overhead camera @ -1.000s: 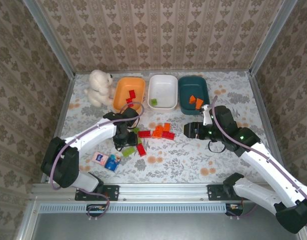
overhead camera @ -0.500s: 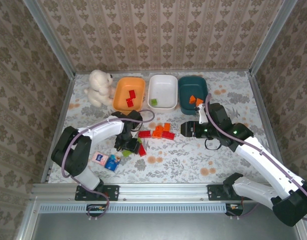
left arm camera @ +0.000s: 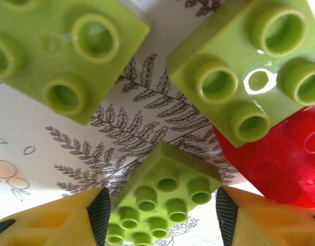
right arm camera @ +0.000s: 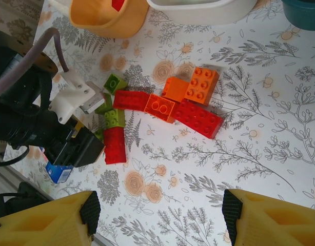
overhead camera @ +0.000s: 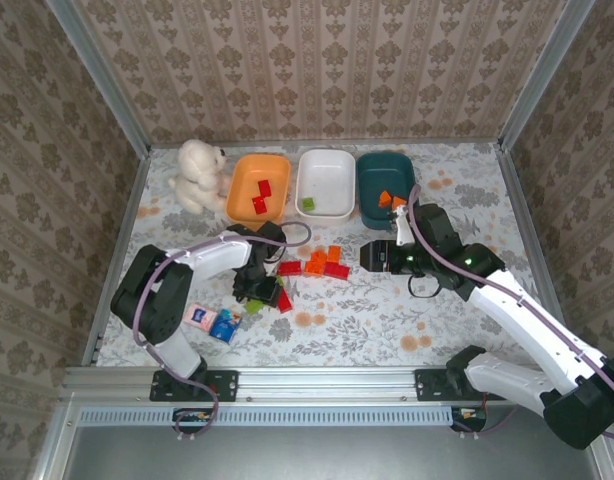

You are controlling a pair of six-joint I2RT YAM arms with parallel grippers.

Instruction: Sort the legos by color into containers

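Top view: I am watching the left gripper (overhead camera: pixel 256 291) sitting low at the lego pile (overhead camera: pixel 317 265), frame centre, below three trays (overhead camera: pixel 326 154).
Left wrist: fingers (left arm camera: pixel 55 225) standing spread, flanking a lime brick (left arm camera: pixel 160 202), bottom centre.
Right wrist: right gripper (right arm camera: pixel 157 215) hanging spread wide above orange and red bricks (right arm camera: pixel 201 84).

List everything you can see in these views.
Plastic trays: three, orange tray, white tray, dark teal tray, far row.
Red plastic bricks: at least two in orange tray, three loose.
Orange plastic bricks: two in teal tray, three loose.
Lime green plastic bricks: one in white tray, at least three loose.
White plush toy: one, beside orange tray.
Flat packets: two, pink, blue, near left.
Left gripper: open, straddling small green brick.
Right gripper: open, right of loose bricks.
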